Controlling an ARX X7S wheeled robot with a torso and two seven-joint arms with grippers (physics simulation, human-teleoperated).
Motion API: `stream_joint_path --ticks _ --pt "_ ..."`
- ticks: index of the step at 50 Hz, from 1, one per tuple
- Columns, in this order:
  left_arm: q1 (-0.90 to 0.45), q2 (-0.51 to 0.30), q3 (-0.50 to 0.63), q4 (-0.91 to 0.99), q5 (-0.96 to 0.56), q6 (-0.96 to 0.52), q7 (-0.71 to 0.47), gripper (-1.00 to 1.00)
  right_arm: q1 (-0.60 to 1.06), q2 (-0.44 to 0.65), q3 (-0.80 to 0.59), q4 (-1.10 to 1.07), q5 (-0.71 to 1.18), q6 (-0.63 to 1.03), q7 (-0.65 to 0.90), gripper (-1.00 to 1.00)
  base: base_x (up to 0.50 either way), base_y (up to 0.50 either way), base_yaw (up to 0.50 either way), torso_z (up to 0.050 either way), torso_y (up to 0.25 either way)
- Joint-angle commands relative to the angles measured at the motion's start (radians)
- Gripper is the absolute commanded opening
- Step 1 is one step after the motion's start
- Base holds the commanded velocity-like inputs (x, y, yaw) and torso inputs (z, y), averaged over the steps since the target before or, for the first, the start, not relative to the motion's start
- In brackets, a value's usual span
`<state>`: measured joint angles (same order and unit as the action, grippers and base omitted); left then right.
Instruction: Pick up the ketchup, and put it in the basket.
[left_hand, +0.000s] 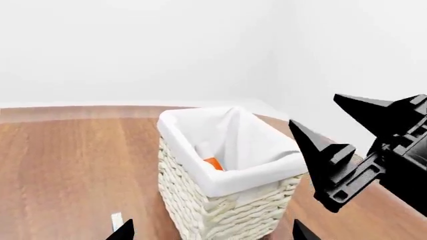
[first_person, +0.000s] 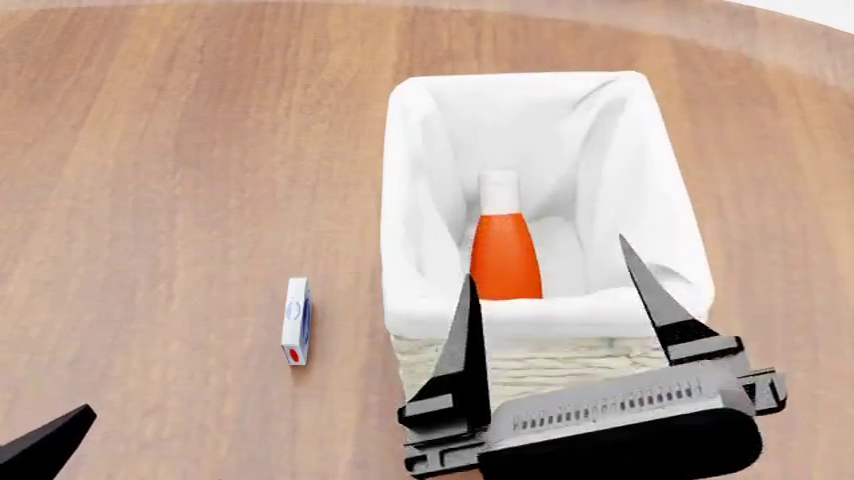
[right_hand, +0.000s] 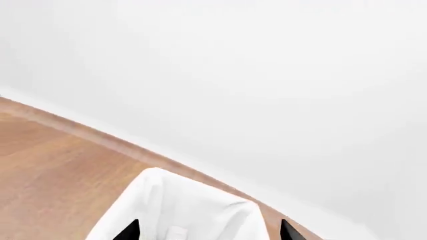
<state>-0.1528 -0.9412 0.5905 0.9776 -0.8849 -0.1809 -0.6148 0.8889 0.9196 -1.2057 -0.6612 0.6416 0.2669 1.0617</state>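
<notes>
The ketchup (first_person: 506, 257), an orange-red bottle with a white cap, lies inside the basket (first_person: 561, 362), a cream wicker one with a white liner. My right gripper (first_person: 545, 262) hovers above the basket's near end, open, with nothing between its fingers. The right wrist view looks out toward the white wall, with the top of the liner (right_hand: 200, 210) at its bottom edge between the fingertips, and the bottle's white cap (right_hand: 176, 233) shows there. In the left wrist view the basket (left_hand: 227, 210) stands ahead of my open left gripper (left_hand: 212, 232); a bit of the orange ketchup (left_hand: 213, 163) shows inside. The right gripper (left_hand: 313, 110) shows beside the basket.
A small white box (first_person: 296, 334) with a red dot lies on the wooden floor to the left of the basket, also seen as the box (left_hand: 117, 220) in the left wrist view. One left fingertip (first_person: 51, 442) shows at the head view's lower left. White walls stand behind.
</notes>
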Motion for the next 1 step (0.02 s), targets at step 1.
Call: stream_joint_path --ticks 1 --pt "-0.01 0.023 -0.029 -0.023 0.001 0.035 0.022 1.0 -0.166 0.014 -0.05 -0.004 -0.281 -0.167 0.046 1.0 0.0 0.0 0.0 0.0 0.0"
